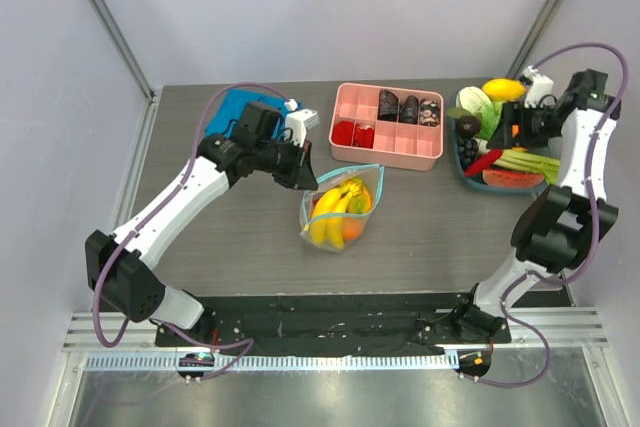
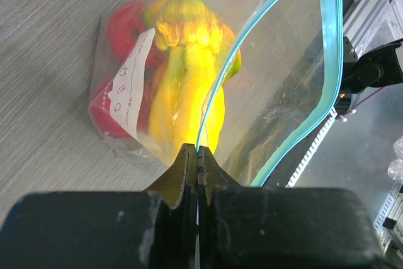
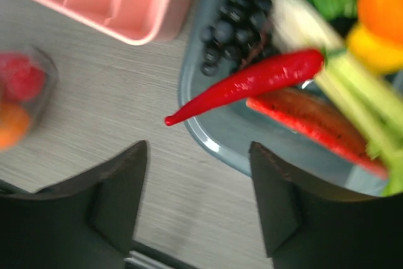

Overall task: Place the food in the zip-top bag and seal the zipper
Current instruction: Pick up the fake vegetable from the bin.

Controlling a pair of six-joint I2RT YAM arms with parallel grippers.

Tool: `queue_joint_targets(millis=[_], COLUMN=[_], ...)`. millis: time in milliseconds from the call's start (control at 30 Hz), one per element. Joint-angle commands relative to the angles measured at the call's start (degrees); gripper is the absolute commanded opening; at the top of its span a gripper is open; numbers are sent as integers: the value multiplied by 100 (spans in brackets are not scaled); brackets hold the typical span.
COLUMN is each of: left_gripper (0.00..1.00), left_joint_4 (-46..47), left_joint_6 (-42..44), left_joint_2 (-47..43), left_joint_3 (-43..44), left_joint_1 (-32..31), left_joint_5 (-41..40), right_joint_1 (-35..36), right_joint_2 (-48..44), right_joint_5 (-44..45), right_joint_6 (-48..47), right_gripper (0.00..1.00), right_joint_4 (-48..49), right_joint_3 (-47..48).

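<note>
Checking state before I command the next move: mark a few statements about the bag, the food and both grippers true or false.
1. The left gripper is shut on the zipper of the zip-top bag. True.
2. The banana bunch lies outside the bag. False: it is inside it.
3. The right gripper is open and holds nothing. True.
4. The red chili is already in the bag. False: it lies on the grey tray, tip past its rim.
5. The bag's mouth is sealed. False: it gapes open.
</note>
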Motion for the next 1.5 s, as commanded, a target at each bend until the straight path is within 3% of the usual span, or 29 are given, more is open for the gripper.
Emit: queue_joint_targets(millis=[0, 100, 133, 200, 300, 433, 667, 933, 1233, 1467], left_gripper=[0, 0, 0, 0, 0, 0, 0, 0, 0, 0], left_joint_4=[133, 203, 229, 256, 274, 282, 405, 476, 476, 485], left_joint_6=[-68, -147, -157, -183, -192, -200, -271, -289, -280, -332], left_joint_2=[41, 41, 32, 23, 23, 6, -64, -152, -100, -91], left_joint_3=[281, 263, 263, 237, 219, 175, -26, -194, -194, -273], left_joint_1=[2, 10, 10, 2, 10, 19, 89, 151, 177, 195], left_joint_5=[96, 52, 43, 52, 35, 52, 52, 87, 140, 149], right_joint_1=[-458, -494, -485, -363, -81, -63, -63, -28, 130, 192], right_joint_2=[146, -536, -749, -970, -700, 405, 1252, 1490, 2069, 2255], right_joint_5=[-422, 200, 525, 1428, 2581, 3601, 3684, 3218, 3130, 2989], right_joint_6=[1464, 3212, 3773, 4601, 5096, 5493, 5423, 5458, 5317, 5124], right_gripper=[66, 64, 62, 57, 50, 47, 47, 56, 60, 60], right_joint_4=[-89, 1553, 2541, 3094, 3106, 2255, 1804, 1646, 1163, 1013], right_joint_3=[-124, -1257, -1582, -2120, -1920, -1077, -189, 190, 953, 964])
